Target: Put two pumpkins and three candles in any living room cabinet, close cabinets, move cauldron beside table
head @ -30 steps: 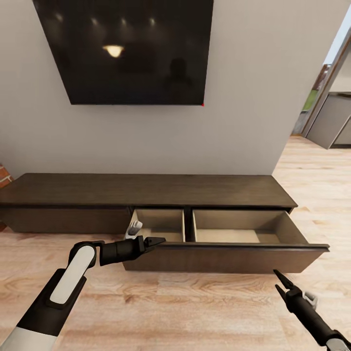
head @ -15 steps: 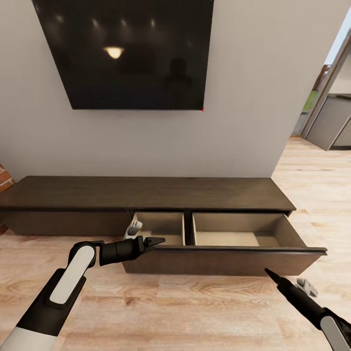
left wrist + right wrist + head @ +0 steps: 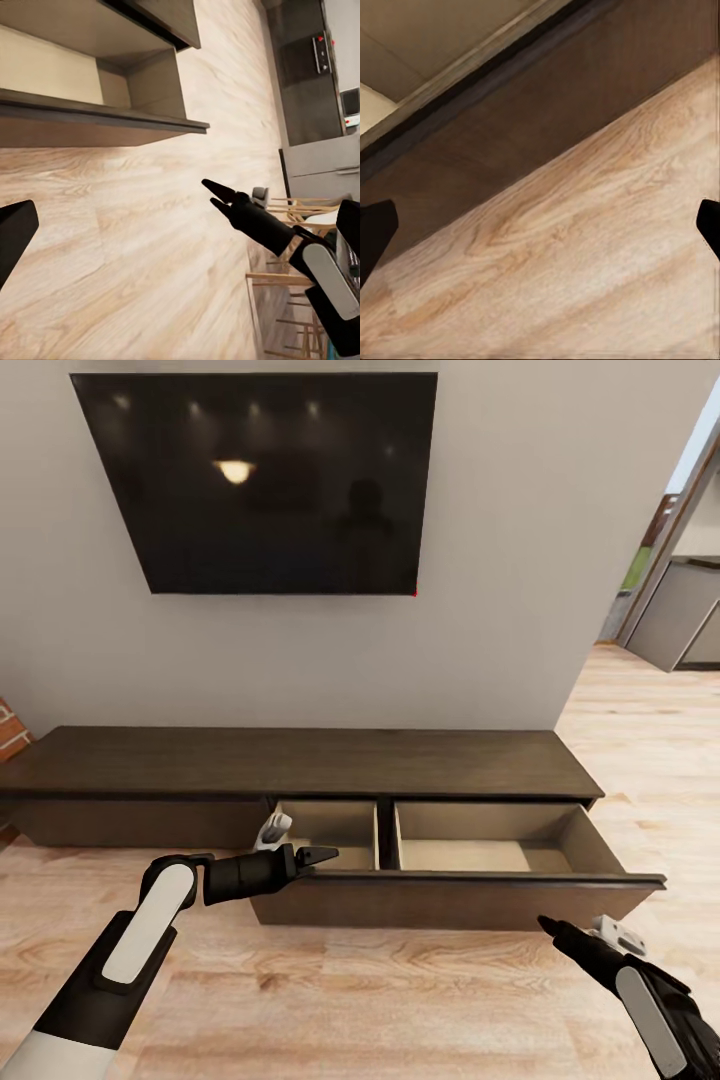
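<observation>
The cabinet runs long and low along the wall. Its wide drawer is pulled out, with two pale beige compartments, both bare. My left gripper hovers open at the drawer front's left corner, holding nothing. My right gripper is low over the floor in front of the drawer's right end, and in the left wrist view it points toward the drawer. In the right wrist view its fingertips stand far apart, open, facing the drawer front. The pumpkins, candles, cauldron and table are out of view.
A large dark TV hangs on the wall above the cabinet. A doorway at the right leads to grey kitchen units. Brick shows at the far left. Light wood floor lies in front. Wooden chairs stand behind the right arm.
The camera has shifted, so the whole scene sits a little lower. My right arm has turned at the wrist and its tip has moved slightly left. The left arm has held still.
</observation>
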